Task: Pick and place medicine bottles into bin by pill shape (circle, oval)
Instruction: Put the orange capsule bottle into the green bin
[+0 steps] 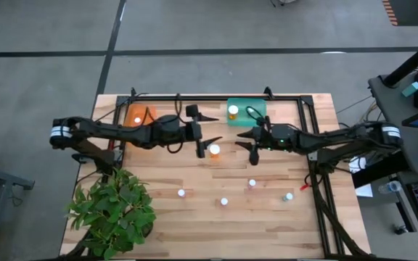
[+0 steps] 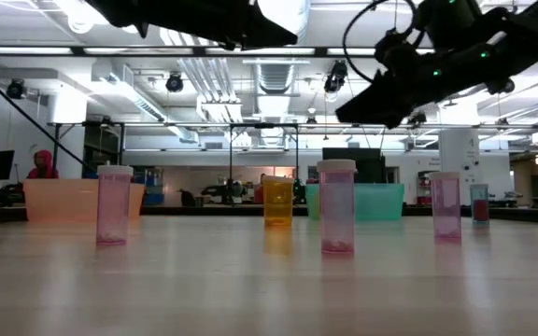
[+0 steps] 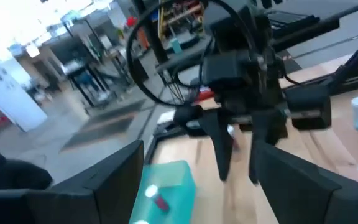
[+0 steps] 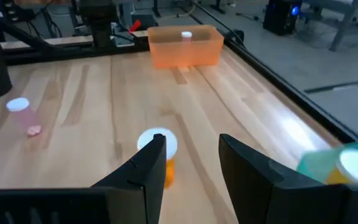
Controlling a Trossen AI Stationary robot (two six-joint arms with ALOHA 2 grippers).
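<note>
An orange medicine bottle [image 1: 214, 150] with a white cap stands upright on the table between my two grippers; it also shows in the right wrist view [image 4: 157, 149]. My left gripper [image 1: 212, 128] hangs open and level above the table, nothing between its fingers [image 3: 104, 180]. Facing it, my right gripper [image 1: 244, 142] is open too and empty; the orange bottle stands just beyond its fingertips [image 4: 151, 155]. Several pink bottles [image 1: 181, 193] [image 1: 252, 183] stand upright nearer the table's front edge. Two bottles sit in the green bin [image 1: 256, 110], another [image 1: 137, 119] in the orange bin [image 1: 147, 114].
A potted green plant [image 1: 113, 209] fills the near left corner. A black frame rail [image 1: 216, 96] runs along the far edge and another [image 1: 312, 145] down the right side. The low view shows the bottles in a row [image 2: 336, 205] in front of both bins.
</note>
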